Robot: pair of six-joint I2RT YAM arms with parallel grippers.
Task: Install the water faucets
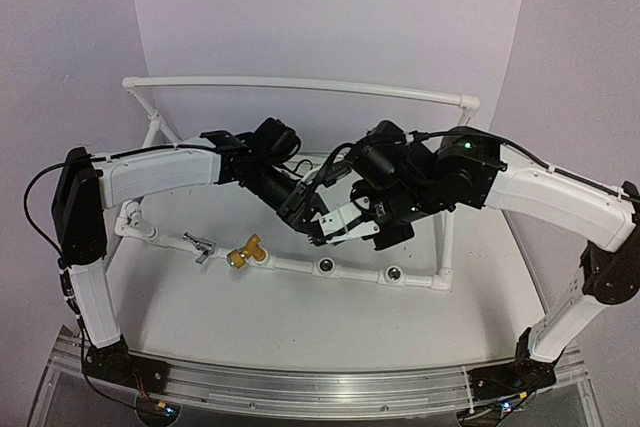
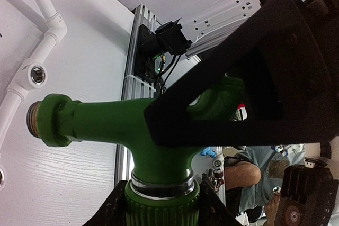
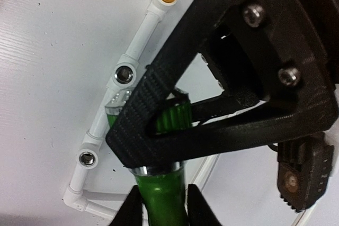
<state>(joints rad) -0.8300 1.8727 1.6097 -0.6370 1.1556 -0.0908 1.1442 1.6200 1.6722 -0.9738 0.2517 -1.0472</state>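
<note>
Tabletop [image 1: 300, 322] white; backdrop [image 1: 330, 17] lilac; faucet [image 2: 106, 120] green

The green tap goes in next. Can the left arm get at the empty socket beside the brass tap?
Probably yes: the socket sits uncovered close by the left gripper. But the right gripper also clamps the green tap, so it likely must let go first.

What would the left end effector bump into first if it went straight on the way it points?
Probably the right end effector, close ahead, gripping the same green faucet the left end effector holds. Depth is hard to judge.
</note>
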